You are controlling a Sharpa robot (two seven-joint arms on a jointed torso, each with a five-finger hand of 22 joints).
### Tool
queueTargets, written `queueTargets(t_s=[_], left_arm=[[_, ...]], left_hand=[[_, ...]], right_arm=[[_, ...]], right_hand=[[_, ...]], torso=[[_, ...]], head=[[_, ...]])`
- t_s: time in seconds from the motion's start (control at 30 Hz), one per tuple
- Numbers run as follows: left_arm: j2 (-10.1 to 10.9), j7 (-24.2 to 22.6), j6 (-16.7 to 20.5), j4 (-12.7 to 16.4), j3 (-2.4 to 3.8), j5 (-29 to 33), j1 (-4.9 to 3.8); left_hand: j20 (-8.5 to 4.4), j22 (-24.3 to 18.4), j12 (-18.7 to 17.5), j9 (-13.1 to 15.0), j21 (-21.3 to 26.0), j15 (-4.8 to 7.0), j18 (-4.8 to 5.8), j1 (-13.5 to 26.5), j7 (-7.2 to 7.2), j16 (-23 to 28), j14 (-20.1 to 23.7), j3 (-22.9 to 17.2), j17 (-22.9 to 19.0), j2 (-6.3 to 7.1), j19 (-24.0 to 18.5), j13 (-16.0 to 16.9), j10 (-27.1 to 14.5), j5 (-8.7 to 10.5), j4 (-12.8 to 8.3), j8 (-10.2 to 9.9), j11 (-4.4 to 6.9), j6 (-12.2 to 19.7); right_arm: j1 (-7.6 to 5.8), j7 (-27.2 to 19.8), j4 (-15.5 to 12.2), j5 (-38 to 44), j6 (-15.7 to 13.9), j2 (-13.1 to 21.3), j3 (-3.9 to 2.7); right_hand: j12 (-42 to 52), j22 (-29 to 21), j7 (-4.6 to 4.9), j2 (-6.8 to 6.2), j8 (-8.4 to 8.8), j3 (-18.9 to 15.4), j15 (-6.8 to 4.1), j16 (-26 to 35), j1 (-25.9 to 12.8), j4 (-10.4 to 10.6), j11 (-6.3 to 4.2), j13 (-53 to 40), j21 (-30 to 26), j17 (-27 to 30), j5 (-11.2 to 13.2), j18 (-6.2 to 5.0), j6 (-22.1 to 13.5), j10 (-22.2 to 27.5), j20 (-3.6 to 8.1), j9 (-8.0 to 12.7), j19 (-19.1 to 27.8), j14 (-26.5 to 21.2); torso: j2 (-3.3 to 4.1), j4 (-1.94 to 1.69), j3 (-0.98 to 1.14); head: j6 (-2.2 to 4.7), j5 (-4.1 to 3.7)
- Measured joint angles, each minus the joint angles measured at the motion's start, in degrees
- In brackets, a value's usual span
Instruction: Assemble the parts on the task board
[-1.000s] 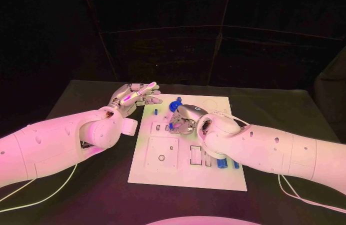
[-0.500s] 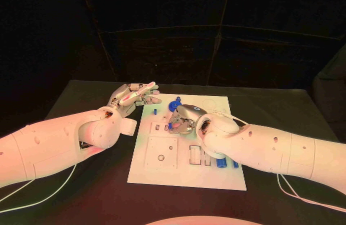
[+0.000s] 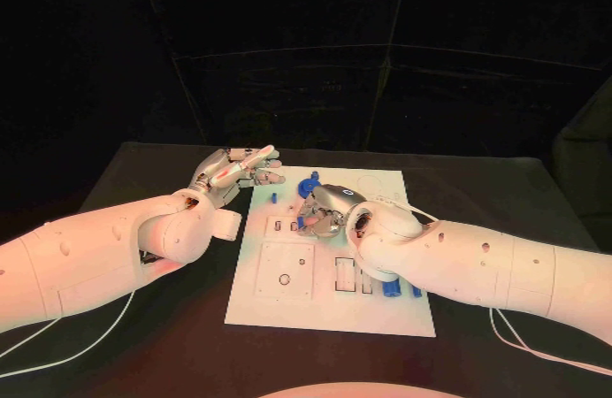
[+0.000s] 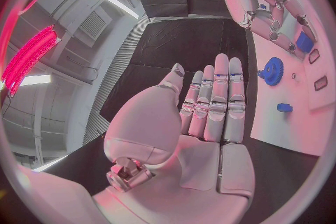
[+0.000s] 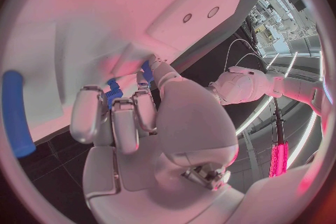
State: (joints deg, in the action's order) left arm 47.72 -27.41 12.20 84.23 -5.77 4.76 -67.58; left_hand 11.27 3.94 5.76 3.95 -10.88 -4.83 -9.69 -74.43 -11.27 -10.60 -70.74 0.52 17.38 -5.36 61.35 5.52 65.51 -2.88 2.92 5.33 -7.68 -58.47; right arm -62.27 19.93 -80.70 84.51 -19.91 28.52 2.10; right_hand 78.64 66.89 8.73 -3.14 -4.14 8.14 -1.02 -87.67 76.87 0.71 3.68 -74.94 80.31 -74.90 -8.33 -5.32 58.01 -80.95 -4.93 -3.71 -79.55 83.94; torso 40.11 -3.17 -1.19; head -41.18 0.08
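Pinching one small blue part point(image 5: 114, 91) over the task board point(image 3: 325, 314), the right hand point(image 3: 326, 210) is working while the left hand point(image 3: 233, 173) is hovering flat and empty at the board's far-left corner, near one blue gear point(image 4: 271, 71).

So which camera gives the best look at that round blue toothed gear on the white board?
The left wrist view: the round blue toothed gear stands unobstructed beyond the open left hand. The head view shows it small, beside the right hand. I cannot pick it out in the right wrist view.

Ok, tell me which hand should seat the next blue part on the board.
Right. The right hand is over the task board, fingers pinching a blue part. The left hand is flat and off its edge.
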Motion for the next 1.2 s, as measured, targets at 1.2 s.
queueTargets(t_s=[1.2], left_arm=[[-0.8,17.1,-1.1,-3.8,0.0,-18.3,-1.88]], left_hand=[[-8.15,11.9,13.8,1.7,-19.8,7.41,0.02,4.1,5.11,-64.5,-13.3,1.4,56.7,1.75,18.0,13.4,15.0,-0.2,1.4,2.1,6.47,-4.9]], right_arm=[[-5.43,-24.3,-11.5,-18.2,-10.6,19.2,-0.27]], right_hand=[[-7.3,-6.1,0.56,0.61,-2.14,-6.4,1.21,4.0,3.1,3.0,0.51,5.6,-3.3,0.0,-3.9,0.0,-4.7,6.7,-0.89,-0.9,2.6,0.0]], torso=[[-1.09,0.93,0.64]], head=[[0.48,0.87]])
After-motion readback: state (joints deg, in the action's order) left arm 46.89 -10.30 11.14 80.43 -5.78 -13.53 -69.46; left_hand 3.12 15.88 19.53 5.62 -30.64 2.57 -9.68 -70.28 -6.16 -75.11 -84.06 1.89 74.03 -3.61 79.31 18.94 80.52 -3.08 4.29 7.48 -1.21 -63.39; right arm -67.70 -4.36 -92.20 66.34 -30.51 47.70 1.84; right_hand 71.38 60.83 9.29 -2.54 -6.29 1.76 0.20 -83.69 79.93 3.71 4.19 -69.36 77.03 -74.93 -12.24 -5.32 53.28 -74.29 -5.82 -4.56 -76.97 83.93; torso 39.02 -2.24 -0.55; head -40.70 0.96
